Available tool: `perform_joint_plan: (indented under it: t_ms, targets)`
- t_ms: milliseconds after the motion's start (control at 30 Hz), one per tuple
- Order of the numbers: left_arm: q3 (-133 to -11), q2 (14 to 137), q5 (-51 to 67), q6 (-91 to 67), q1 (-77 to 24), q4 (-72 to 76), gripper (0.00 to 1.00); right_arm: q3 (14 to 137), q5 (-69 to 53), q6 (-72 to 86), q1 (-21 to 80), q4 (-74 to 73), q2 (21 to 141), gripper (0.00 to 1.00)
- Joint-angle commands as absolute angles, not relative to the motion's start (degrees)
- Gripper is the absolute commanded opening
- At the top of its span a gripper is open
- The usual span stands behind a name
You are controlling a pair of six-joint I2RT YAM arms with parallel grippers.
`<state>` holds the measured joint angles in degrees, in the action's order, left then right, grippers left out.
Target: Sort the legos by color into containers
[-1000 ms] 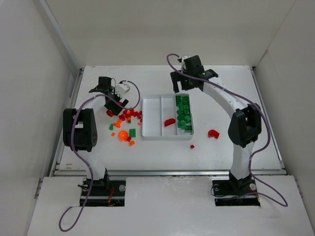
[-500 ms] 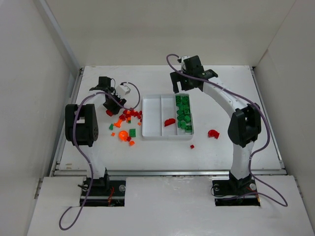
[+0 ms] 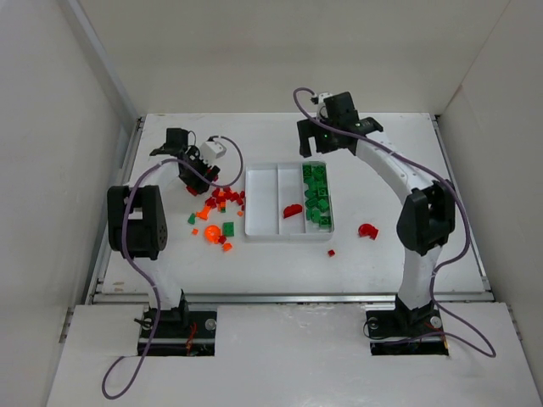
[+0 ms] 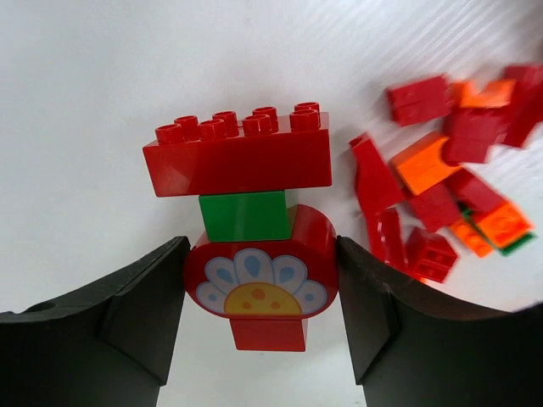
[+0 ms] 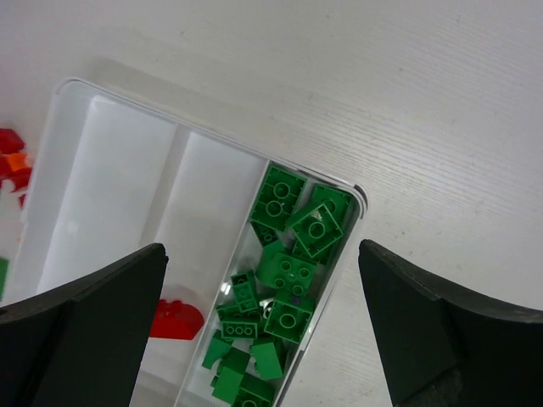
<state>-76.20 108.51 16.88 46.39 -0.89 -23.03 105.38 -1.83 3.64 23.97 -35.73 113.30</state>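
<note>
left gripper (image 4: 260,292) has closed on your red flower-printed rounded brick (image 4: 260,270) | print seen from wrist only | right gripper (image 5: 263,254) wide apart

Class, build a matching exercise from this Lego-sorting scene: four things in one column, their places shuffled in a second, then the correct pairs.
1. green plastic bricks
2. red flower-printed brick stack
3. bright orange round piece
4. right gripper, open

A. on the table, left of the white tray
B. tray's right compartment
C. held in the left gripper
D. over the tray's far end

Pairs: 1-B, 2-C, 3-A, 4-D
</note>
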Motion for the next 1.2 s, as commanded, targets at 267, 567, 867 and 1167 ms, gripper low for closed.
perform_joint_plan:
  t_ms: [267,567,867,1167]
  targets:
    - [-72.17,82.12,40.33,50.19,-5.09,-16.8,0.0,110.9,-23.88,8.07,27.06,-28.48,106.52,1.0]
    - [-63.02,71.64,43.68,43.07,-11.25,-5.98,0.0,112.85,-40.33,12.92,31.98,-19.52,107.41,1.0]
    - [-59.85,68.47,38.06,41.4,-15.9,-2.37,0.0,113.02,-41.48,13.97,34.45,-21.36,111.43,0.99]
    - [-58.62,67.32,37.0,41.4,-17.58,-1.32,0.0,114.08,-42.01,15.12,34.45,-21.97,113.2,0.74]
